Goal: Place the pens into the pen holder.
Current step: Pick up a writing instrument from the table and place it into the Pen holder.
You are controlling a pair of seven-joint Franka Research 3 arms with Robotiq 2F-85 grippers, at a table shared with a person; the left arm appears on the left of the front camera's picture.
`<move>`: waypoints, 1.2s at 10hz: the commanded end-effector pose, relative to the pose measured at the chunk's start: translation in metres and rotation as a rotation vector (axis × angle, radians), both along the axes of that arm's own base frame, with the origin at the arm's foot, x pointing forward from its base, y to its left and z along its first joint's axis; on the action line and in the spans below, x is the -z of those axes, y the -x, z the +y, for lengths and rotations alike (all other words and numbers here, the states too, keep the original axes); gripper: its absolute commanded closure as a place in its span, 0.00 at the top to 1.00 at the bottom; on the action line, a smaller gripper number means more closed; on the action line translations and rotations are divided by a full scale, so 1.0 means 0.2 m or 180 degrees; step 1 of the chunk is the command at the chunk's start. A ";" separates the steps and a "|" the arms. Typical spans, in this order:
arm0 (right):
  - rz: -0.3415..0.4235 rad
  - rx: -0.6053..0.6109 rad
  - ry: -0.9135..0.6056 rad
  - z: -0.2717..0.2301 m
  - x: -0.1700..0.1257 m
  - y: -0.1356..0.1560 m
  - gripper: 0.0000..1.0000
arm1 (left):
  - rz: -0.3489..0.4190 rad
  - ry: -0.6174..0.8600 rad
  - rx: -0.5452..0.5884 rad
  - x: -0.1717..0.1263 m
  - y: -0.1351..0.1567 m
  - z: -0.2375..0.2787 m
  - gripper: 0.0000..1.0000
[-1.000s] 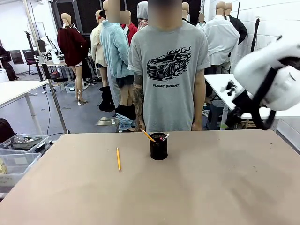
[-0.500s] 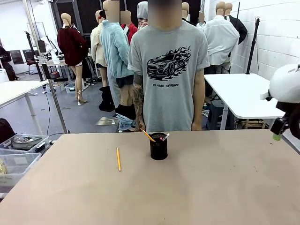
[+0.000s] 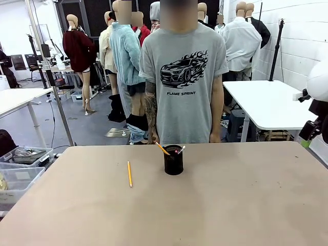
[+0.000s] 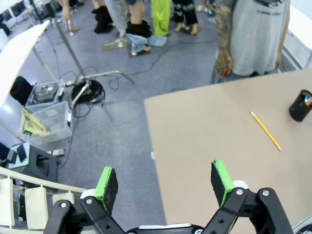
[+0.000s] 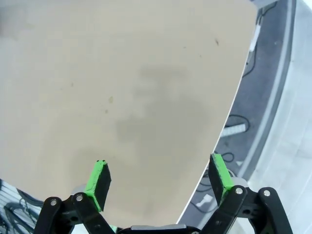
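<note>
A black mesh pen holder (image 3: 173, 160) stands near the far middle of the table, with a yellow pencil and other pens (image 3: 164, 149) sticking out of it. One yellow-orange pencil (image 3: 129, 173) lies flat on the table to its left. From the left wrist, the pencil (image 4: 265, 130) and holder (image 4: 300, 105) sit far off at the right. My left gripper (image 4: 165, 180) hangs open high over the table's left edge, holding nothing. My right gripper (image 5: 160, 176) is open over the table's right edge, nothing between its fingers; part of that arm (image 3: 316, 110) shows at the front view's right edge.
A person in a grey T-shirt (image 3: 184, 77) stands at the far side, arms down. Clear plastic bins (image 3: 18, 169) sit on the floor left of the table. A white table (image 3: 261, 102) stands behind at the right.
My right arm has pulled back out to the right, from looming large in the upper right to just the picture's edge. The pencil and holder have not moved.
</note>
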State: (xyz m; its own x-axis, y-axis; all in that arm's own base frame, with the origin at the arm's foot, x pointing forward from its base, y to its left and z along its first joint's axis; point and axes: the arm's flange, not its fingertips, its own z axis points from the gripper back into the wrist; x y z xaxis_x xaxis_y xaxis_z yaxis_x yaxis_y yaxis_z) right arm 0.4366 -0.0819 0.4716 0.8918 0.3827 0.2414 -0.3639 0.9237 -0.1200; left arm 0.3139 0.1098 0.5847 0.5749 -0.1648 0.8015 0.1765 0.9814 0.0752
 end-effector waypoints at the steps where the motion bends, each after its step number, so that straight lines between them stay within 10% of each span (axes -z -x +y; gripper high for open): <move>1: 0.0029 0.0006 0.0080 0.02 0.01 0.00 1.00 | 0.0102 0.0011 -0.0060 -0.01 -0.10 -0.17 1.00; 5: 0.0029 0.0006 0.0080 0.02 0.01 0.00 1.00 | 0.1035 0.0231 -0.0412 0.26 -0.47 -0.96 1.00; 12: 0.0029 0.0006 0.0080 0.02 0.01 0.00 1.00 | 0.1345 0.0168 -0.0565 0.44 -0.47 -1.16 1.00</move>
State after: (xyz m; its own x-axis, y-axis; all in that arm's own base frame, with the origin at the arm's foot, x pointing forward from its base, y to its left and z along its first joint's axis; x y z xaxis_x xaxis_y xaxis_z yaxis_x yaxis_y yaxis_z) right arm 0.4371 -0.0811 0.4708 0.8874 0.3970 0.2346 -0.3767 0.9175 -0.1277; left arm 0.4117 -0.1082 0.5028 0.8465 -0.0044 0.5324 0.0351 0.9983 -0.0476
